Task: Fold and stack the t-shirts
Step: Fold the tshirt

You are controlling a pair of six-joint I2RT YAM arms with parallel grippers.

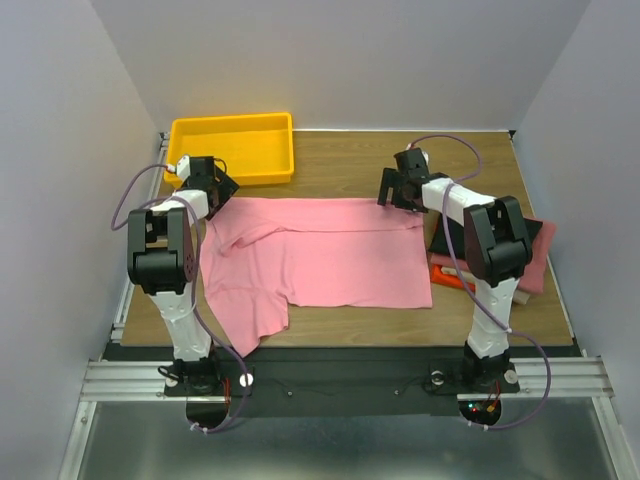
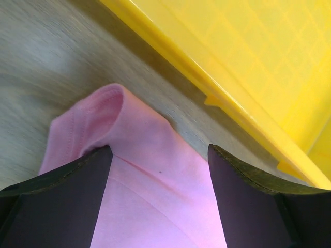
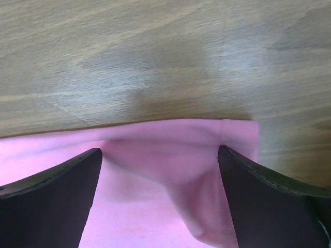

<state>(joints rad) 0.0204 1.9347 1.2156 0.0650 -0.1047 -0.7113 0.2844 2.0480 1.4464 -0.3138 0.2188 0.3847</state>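
Observation:
A large pink t-shirt (image 1: 320,260) lies spread on the wooden table, its far edge folded over. My left gripper (image 1: 217,192) is open at the shirt's far left corner; in the left wrist view the pink cloth (image 2: 155,191) lies between the spread dark fingers (image 2: 77,201). My right gripper (image 1: 397,192) is open at the far right corner; in the right wrist view the pink hem (image 3: 170,170) lies between its fingers (image 3: 269,201). A stack of folded shirts (image 1: 535,255), black, pink and orange-red, sits at the right behind the right arm.
A yellow plastic tray (image 1: 233,147) stands at the far left of the table, close beside my left gripper; its rim shows in the left wrist view (image 2: 222,88). Grey walls enclose the table on three sides.

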